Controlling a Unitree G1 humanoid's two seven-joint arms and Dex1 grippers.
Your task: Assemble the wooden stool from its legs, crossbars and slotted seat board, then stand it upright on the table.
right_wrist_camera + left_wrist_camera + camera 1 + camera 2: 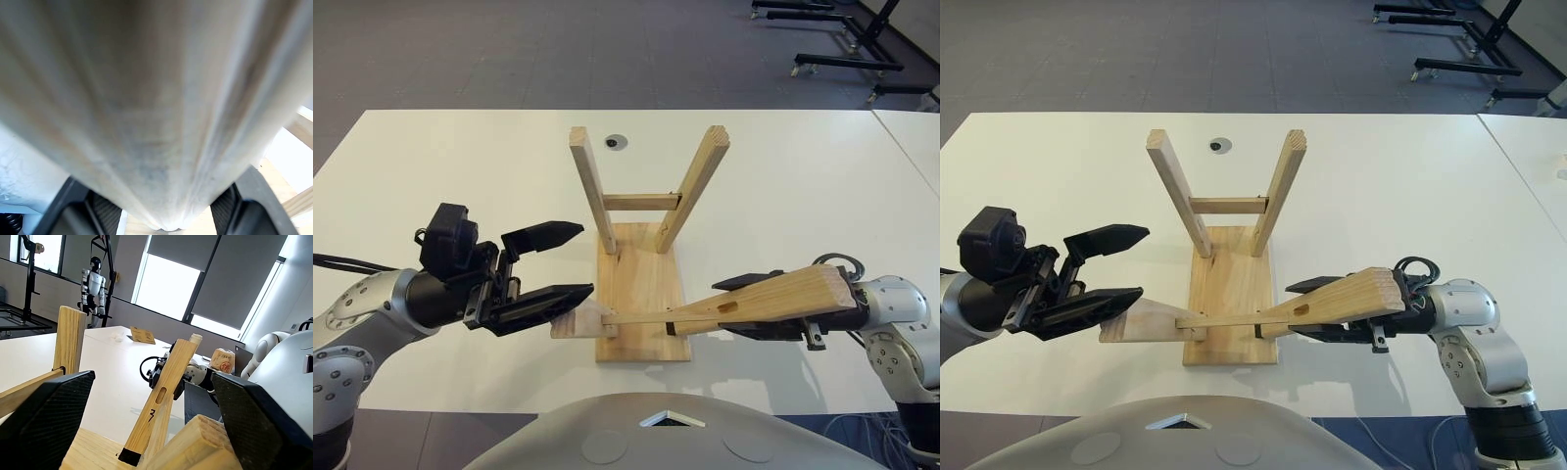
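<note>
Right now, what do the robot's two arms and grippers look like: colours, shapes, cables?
The left arm and right arm have rounded silver-grey shells and black wrists. The left gripper and right gripper are black, with two tapered fingers; the pads show fine cross-hatching. A boxy black camera module tops the left wrist. A black cable loops at the right wrist.

We see a grey floor (460, 49) stretching away at the back, with black wheeled frames (852, 62) standing on it at the far right. A second white table (915, 132) shows at the right edge. A small dark round cap (617, 142) sits flush in a white surface. From the left wrist we see bright windows (166, 289) under dark blinds (234, 279), a small humanoid figure (93, 284) beside a black stand (108, 264), and a flat brown board (139, 335) lying farther off.
</note>
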